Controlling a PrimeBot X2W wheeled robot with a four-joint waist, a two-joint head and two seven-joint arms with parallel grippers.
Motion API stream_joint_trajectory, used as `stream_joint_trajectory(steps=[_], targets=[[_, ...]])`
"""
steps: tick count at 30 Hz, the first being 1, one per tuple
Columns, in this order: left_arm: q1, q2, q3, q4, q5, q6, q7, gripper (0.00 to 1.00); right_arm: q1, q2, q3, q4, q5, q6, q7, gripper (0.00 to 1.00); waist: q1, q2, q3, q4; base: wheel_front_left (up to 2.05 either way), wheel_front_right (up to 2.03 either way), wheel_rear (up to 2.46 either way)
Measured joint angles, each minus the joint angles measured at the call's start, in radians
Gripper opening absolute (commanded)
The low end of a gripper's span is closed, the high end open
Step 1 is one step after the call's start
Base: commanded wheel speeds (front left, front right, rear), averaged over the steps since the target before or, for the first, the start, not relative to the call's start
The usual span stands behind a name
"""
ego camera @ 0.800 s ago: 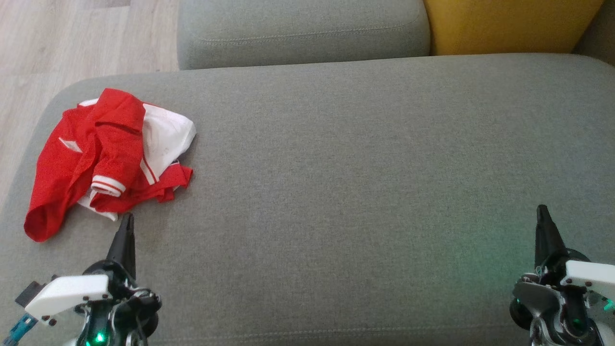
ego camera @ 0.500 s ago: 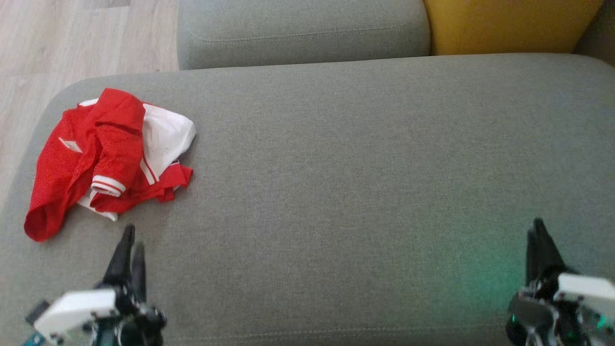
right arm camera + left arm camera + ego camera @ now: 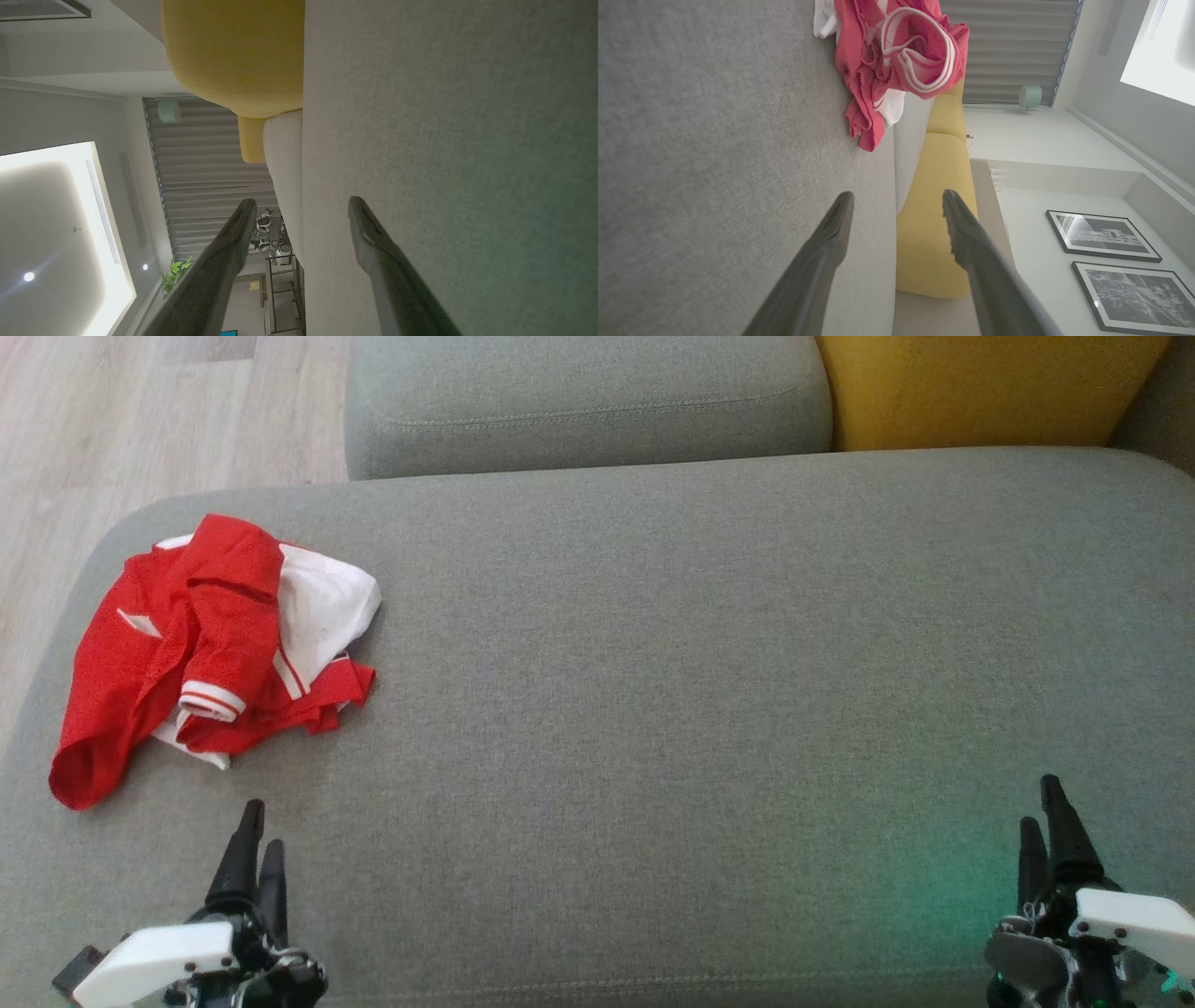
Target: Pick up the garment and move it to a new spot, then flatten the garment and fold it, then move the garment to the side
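Note:
A crumpled red and white garment (image 3: 210,649) lies in a heap on the far left of the grey sofa seat (image 3: 700,709). In the left wrist view the garment (image 3: 896,60) sits ahead of the fingers, with a striped cuff facing the camera. My left gripper (image 3: 261,826) hovers near the seat's front edge, just short of the garment, open and empty. At the front right, my right gripper (image 3: 1044,805) is also open, with nothing between its fingers (image 3: 373,233).
A grey back cushion (image 3: 588,397) and a yellow cushion (image 3: 990,383) stand behind the seat. Wooden floor (image 3: 112,420) shows past the seat's left edge. The wide stretch of seat right of the garment is bare fabric.
Both grippers have drawn back toward the seat's front edge, the left one away from the garment. The garment has not moved; the head view shifted slightly.

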Motion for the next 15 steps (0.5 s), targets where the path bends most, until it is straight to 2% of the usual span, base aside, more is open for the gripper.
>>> stream_joint_trajectory(steps=[15], targets=[[-0.014,0.0,0.032,-0.038,0.107,0.024,-0.042,1.0,-0.017,0.0,-0.023,-0.033,-0.179,0.0,-0.039,1.0,0.0,0.0,-0.011,-0.003,0.0,0.0,0.0]])
